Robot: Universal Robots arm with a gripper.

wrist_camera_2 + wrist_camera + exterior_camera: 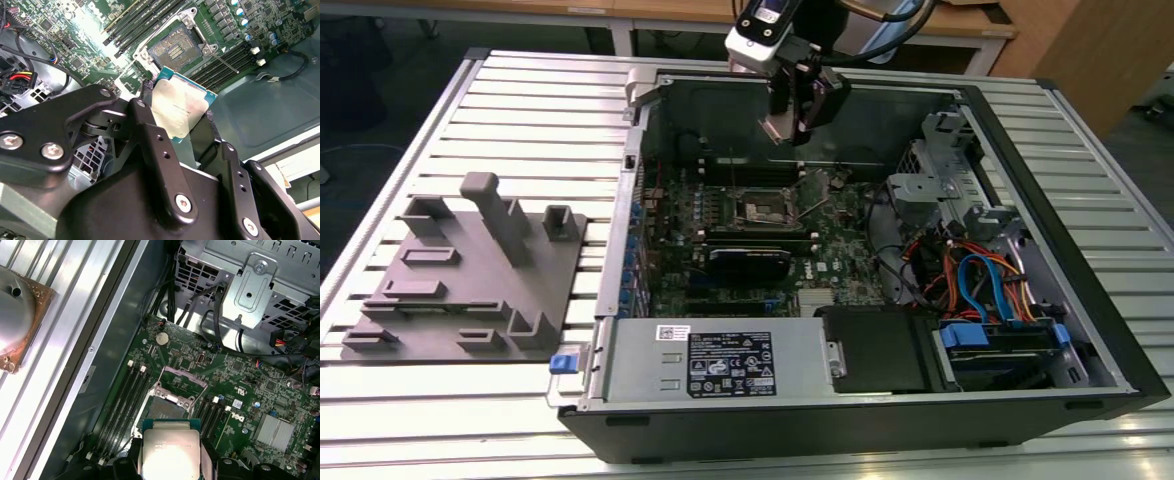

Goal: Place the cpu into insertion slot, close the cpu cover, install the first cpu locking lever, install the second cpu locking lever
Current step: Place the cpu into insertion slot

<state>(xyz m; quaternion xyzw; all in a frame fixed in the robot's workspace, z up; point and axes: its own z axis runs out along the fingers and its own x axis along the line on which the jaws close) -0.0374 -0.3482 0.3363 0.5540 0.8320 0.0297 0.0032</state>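
In the exterior view's upper centre: pointing down, gripper [793,125] clenched on the cpu [182,107].
Above the insertion slot [765,208], clear of case [1087,260] walls.

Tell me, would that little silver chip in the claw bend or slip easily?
Probably stiff: the cpu shows no sag, gripped at its edges by the claw. Likely light, being a thin plate. Its shiny metal top may be slippery.
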